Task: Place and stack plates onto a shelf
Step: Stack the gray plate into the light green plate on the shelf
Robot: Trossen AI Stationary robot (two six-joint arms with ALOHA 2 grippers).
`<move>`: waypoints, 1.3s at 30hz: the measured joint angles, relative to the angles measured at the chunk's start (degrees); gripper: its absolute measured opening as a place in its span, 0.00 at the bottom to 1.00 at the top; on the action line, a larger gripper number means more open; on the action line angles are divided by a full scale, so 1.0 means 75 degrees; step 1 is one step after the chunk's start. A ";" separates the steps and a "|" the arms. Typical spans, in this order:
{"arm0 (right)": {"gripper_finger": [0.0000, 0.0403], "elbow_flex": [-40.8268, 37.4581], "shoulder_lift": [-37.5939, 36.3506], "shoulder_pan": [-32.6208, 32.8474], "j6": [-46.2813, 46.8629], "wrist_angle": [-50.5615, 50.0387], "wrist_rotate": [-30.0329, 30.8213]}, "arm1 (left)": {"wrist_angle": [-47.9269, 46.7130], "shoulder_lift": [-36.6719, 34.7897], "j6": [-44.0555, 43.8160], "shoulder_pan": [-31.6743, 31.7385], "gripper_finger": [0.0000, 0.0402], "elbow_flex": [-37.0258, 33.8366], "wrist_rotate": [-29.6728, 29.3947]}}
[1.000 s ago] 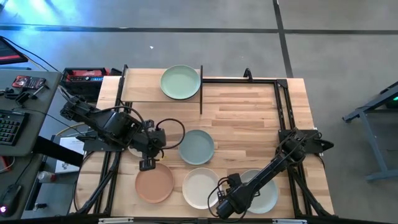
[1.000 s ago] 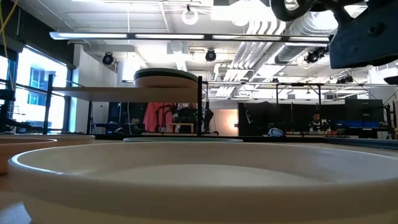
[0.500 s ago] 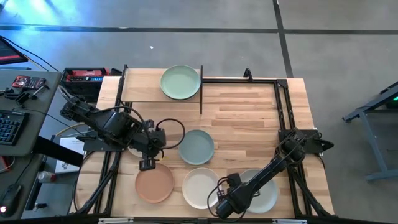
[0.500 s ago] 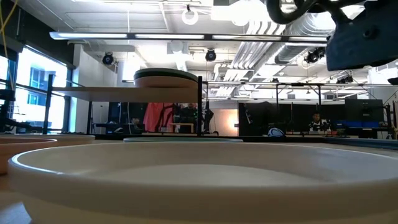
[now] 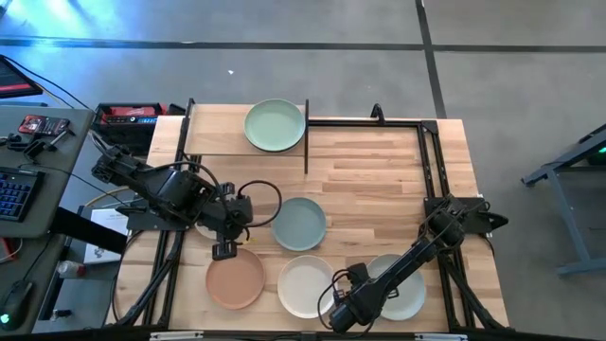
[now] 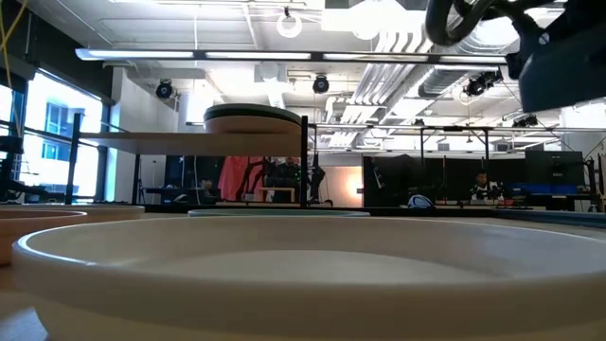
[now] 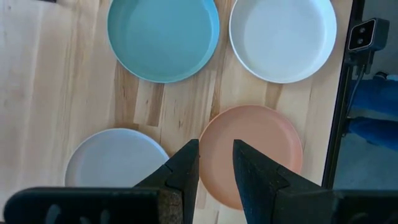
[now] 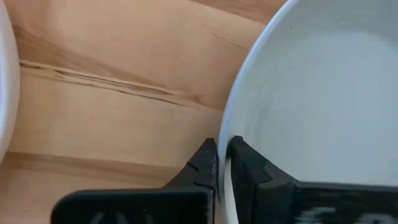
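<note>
- My right pincer (image 8: 222, 163) was closed on the rim of the pale grey-green plate (image 5: 398, 289), one finger inside the rim and one outside, at the edge of that plate nearest the cream plate (image 5: 305, 285).
- That pale grey-green plate was round, shallow and matte, with a low upturned rim; it lay on the table (image 5: 379, 180) just beside the cream plate, on the side away from the terracotta plate (image 5: 235, 281).
- The cream plate was the same size and shape, plain and empty, lying flat between the terracotta plate and the pale grey-green one.
- My left pincer (image 7: 215, 163) hung above the table beside the blue-green plate (image 5: 299, 224), over the gap between the terracotta plate and a pale grey plate (image 7: 115, 155); its fingers stood narrowly apart and held nothing.
- The blue-green plate lay flat on the table, just beyond the cream plate toward the shelf (image 5: 216, 140).
- A green plate (image 5: 275, 125) sat on the shelf at the end nearer the table's middle, well apart from the cream plate; in the low view it rested on a pinkish plate on the raised board.
</note>
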 joint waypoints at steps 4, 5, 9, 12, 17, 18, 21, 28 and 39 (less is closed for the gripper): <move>0.00 0.0458 -0.0014 -0.0011 -0.0108 -0.0540 0.0164 | -0.0002 0.0000 0.0000 0.0007 0.21 0.0000 0.0002; 0.00 0.0575 -0.0023 -0.0027 -0.0171 -0.0600 0.0211 | 0.0000 0.0000 0.0000 0.0015 0.21 0.0000 0.0002; 0.00 0.1058 -0.0027 -0.0107 -0.0326 -0.0954 0.0570 | 0.0001 0.0000 0.0001 0.0017 0.21 0.0000 0.0000; 0.00 0.1422 -0.0029 -0.0193 -0.0384 -0.1314 0.0852 | 0.0001 0.0000 0.0003 0.0015 0.21 0.0000 0.0002; 0.00 0.2106 -0.0035 -0.0378 -0.0827 -0.2025 0.1199 | -0.0006 0.0000 0.0003 0.0020 0.21 0.0000 0.0002; 0.00 0.2256 -0.0036 -0.0424 -0.0945 -0.2193 0.1304 | -0.0012 0.0000 0.0003 0.0020 0.21 0.0000 0.0002; 0.00 0.2758 -0.0039 -0.0552 -0.1247 -0.2593 0.1670 | -0.0033 0.0000 0.0000 0.0085 0.21 0.0000 0.0038; 0.00 0.3565 -0.0191 -0.1017 -0.3139 -0.2576 0.2745 | -0.0145 -0.0003 -0.0137 0.0658 0.21 0.0000 0.0152; 0.00 0.4031 -0.0763 -0.2218 -0.6808 -0.2591 0.3809 | -0.0352 -0.0003 -0.0322 0.2334 0.21 -0.0003 0.0153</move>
